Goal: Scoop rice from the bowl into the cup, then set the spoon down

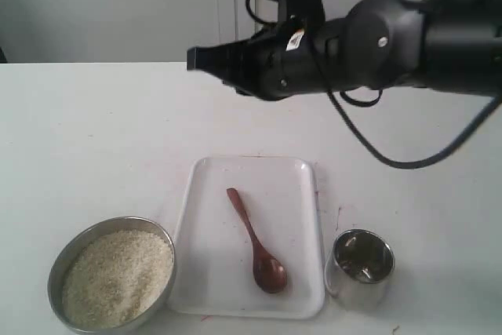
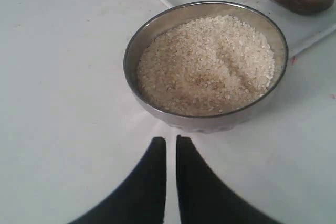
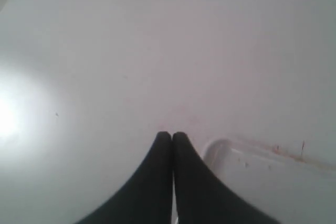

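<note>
Exterior view: spoon (image 1: 255, 242) inside tray (image 1: 212, 272) edges, between bowl (image 1: 52, 278) and cup (image 1: 358, 291)

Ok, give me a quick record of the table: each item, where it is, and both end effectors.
bowl: left of tray in exterior view, holds rice
spoon: lying on tray, untouched
cup: right of tray, upright
right end effector: shut, empty, above table beyond tray
left end effector: by bowl, empty
</note>
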You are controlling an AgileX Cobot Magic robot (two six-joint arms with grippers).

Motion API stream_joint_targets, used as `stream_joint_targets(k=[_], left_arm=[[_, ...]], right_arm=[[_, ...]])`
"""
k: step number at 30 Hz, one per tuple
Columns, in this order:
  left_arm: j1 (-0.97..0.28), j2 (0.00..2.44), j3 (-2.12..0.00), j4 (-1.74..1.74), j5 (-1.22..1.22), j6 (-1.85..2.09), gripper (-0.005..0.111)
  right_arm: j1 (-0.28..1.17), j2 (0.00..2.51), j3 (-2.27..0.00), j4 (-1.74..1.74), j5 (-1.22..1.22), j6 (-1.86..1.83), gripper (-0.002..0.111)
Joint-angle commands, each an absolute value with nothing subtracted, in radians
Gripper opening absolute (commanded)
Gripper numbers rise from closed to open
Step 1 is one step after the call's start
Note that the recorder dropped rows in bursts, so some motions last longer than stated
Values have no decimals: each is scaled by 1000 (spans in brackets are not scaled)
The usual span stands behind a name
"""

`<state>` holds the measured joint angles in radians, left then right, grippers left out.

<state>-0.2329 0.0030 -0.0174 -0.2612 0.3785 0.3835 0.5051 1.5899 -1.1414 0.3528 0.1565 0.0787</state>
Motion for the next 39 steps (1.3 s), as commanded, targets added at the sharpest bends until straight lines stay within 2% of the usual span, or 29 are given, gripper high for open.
stream_joint_targets(k=[1,23,39], left_arm=[[-238,0,-12,-268,382,386,14],[-238,0,-12,-268,382,386,14],[-238,0,-12,-268,382,386,14]], right_arm=[[498,1440,-1106,336,171,46,0],[498,715,-924,121,372,46,0],[498,370,-916,-26,654,46,0]])
